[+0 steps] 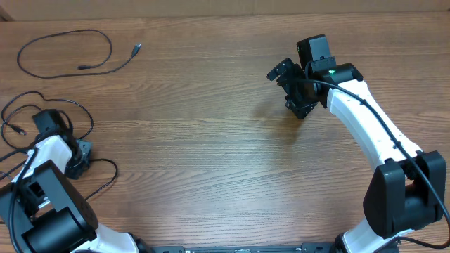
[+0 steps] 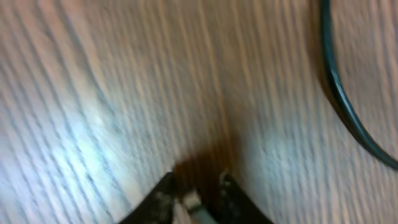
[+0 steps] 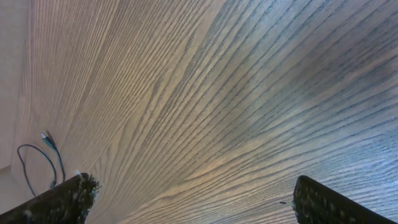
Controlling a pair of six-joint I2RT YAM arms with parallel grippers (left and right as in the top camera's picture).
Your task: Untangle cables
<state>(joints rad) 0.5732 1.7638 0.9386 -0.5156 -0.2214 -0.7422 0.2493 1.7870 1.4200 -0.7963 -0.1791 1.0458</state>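
Left wrist view all blurred: near cable (image 2: pixel 339 87) cut by top, right edges; left fingers (image 2: pixel 163 194) cropped at bottom; pale bit (image 2: pixel 191 200) between them, can't tell what. Right wrist: right fingers (image 3: pixel 62 199) cropped at bottom; far cable (image 3: pixel 20 158) tiny, plugs unreadable. Overhead: near cable runs off left edge; left arm (image 1: pixel 42 204) cut by corner.

The counter (image 1: pixel 211 140) is light brown with streaky wood grain. The cables (image 1: pixel 110 48) are black. The arms (image 1: pixel 365 119) are white with black joints and one green light (image 1: pixel 331 72).

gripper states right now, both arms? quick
Left gripper: part open around a small pale tip, likely a cable plug; view blurred.
Right gripper: open, holding nothing.
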